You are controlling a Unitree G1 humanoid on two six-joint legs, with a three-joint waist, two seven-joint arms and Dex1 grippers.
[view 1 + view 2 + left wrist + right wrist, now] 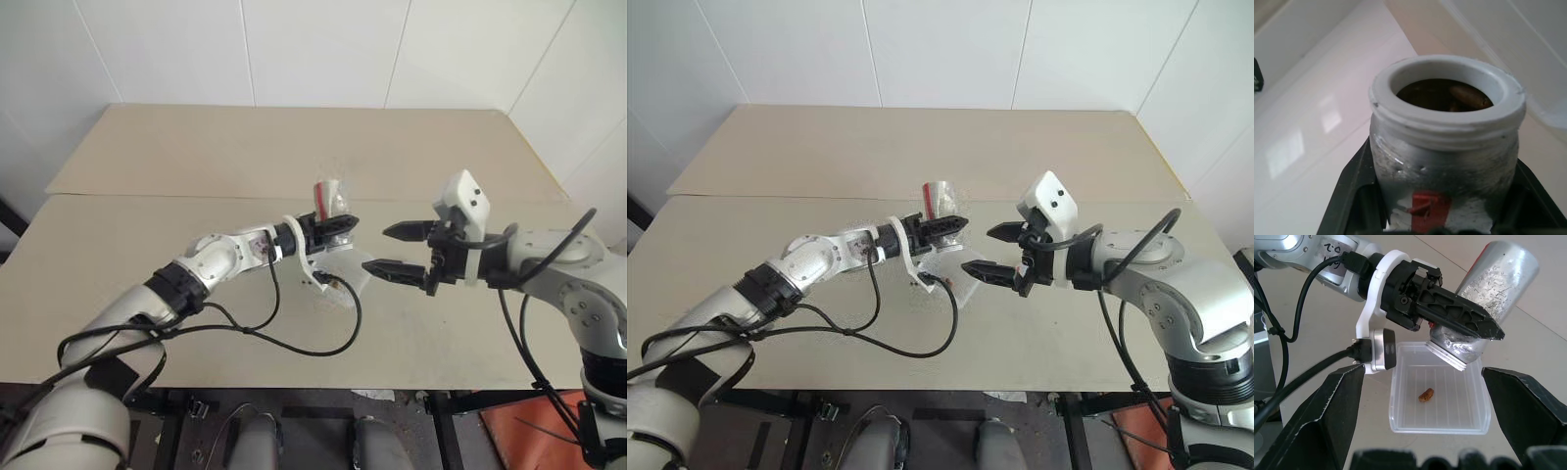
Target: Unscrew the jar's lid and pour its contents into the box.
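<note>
Silvery dented jar, ribbed translucent box

Jar tilted mouth-down over box on table, one brown bit in box, more bits inside jar, right gripper to its right.
</note>
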